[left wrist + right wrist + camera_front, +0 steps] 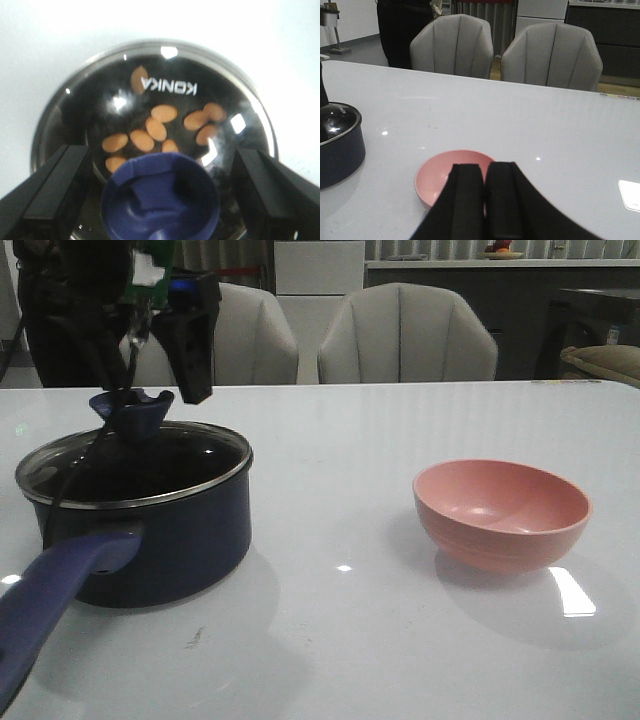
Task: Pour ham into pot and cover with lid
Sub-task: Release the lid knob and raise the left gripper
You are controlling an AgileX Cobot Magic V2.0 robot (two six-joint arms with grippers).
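Note:
The navy pot [175, 540] stands at the left of the table, its long handle [60, 585] pointing toward the front. The glass lid [195, 455] lies on it, with the blue knob [135, 412] on top. In the left wrist view, several orange-pink ham slices [156, 128] lie inside the pot, seen through the lid [235, 95]. My left gripper [160, 152] is open, with a finger on each side of the knob [160, 200], not touching it; in the front view it [150, 365] hangs just above the knob. My right gripper [484, 167] is shut and empty, held up short of the pink bowl [437, 175].
The pink bowl [500, 512] stands empty at the right of the table. The pot also shows at the edge of the right wrist view [340, 150]. Two grey chairs [405, 335] stand behind the table's far edge.

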